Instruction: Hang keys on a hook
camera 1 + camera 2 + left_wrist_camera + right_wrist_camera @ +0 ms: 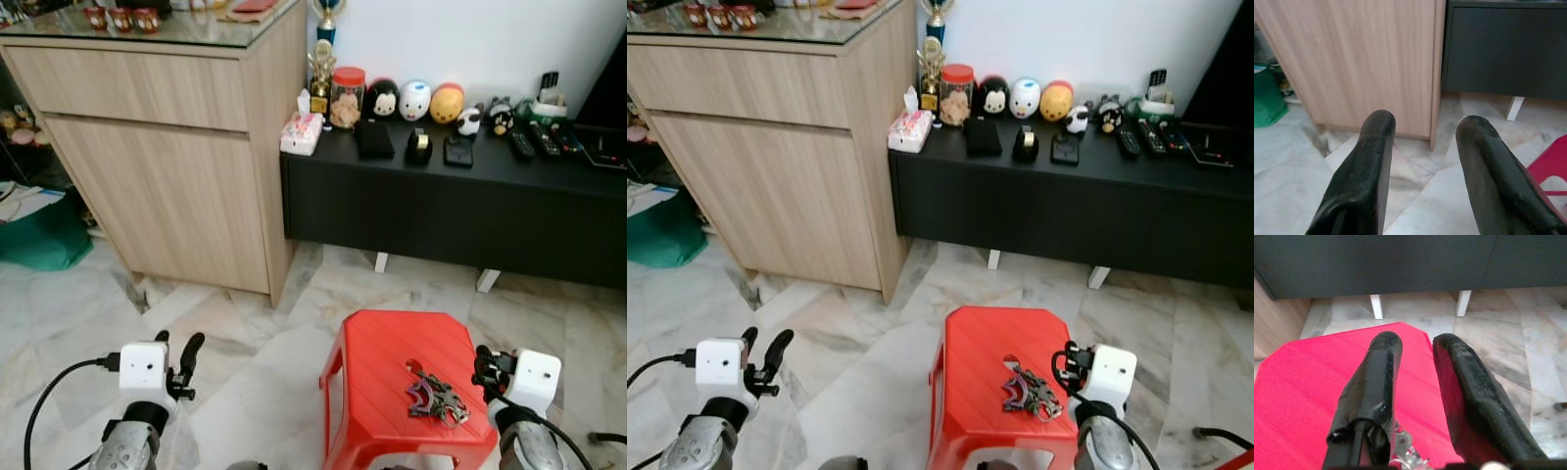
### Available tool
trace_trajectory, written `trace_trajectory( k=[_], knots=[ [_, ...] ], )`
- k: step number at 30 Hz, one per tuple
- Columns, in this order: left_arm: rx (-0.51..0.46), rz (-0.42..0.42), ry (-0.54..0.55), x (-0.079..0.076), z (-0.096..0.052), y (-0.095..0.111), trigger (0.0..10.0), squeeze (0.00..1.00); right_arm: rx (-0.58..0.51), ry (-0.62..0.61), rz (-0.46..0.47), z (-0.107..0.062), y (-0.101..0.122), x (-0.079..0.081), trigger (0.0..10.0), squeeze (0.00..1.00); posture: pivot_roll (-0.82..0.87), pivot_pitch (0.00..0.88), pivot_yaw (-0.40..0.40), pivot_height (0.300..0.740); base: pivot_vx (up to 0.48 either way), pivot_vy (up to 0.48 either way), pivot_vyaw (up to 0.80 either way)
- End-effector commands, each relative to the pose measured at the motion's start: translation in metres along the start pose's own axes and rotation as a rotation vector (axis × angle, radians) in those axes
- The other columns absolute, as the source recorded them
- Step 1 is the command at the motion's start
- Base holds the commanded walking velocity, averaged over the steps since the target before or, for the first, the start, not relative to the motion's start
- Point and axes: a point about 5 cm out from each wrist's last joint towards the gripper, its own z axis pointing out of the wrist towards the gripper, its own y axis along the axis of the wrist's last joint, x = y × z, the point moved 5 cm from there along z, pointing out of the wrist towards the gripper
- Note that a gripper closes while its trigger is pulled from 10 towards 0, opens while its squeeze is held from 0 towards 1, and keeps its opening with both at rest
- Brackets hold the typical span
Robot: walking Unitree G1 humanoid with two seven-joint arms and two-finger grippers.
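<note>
A bunch of keys (436, 399) with a purple tag lies on the top of a red plastic stool (377, 357), towards its right front corner. My right gripper (487, 366) hovers low just right of the keys, at the stool's right edge. In the right wrist view its fingers (1376, 377) stand open over the red top, with nothing between them, and the keys (1403, 459) glint just below their base. My left gripper (179, 354) is held open above the marble floor, well left of the stool, pointing towards the wooden cabinet (1361, 58).
A tall wooden cabinet (167, 166) stands at the back left. A low black bench (441, 211) along the wall carries a jar, toys, remotes and a tissue box. A green bag (39, 235) sits at far left. Marble floor (245, 333) lies around the stool.
</note>
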Motion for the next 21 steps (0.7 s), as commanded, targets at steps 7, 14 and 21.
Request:
trace_trajectory(
  k=[7, 14, 21],
  knots=[
    [0.011, -0.004, -0.005, -0.0011, -0.0002, -0.0035, 10.0, 0.0, 0.008, 0.017, 0.009, 0.0001, -0.0014, 0.0022, 10.0, 0.0, 0.04, 0.0, -0.026, 0.607, 0.0, 0.0, 0.0],
    [0.023, -0.005, -0.008, -0.0008, 0.002, -0.0074, 10.0, 0.0, -0.007, 0.027, -0.005, 0.0031, 0.0023, 0.0056, 10.0, 0.0, 0.04, 0.0, -0.03, 0.598, 0.0, 0.0, 0.0],
    [0.021, -0.006, -0.006, 0.001, 0.0034, -0.0062, 10.0, 0.0, -0.005, 0.033, -0.006, 0.0076, 0.0035, 0.0072, 10.0, 0.0, 0.05, 0.0, -0.032, 0.598, 0.0, 0.0, 0.0]
  ],
)
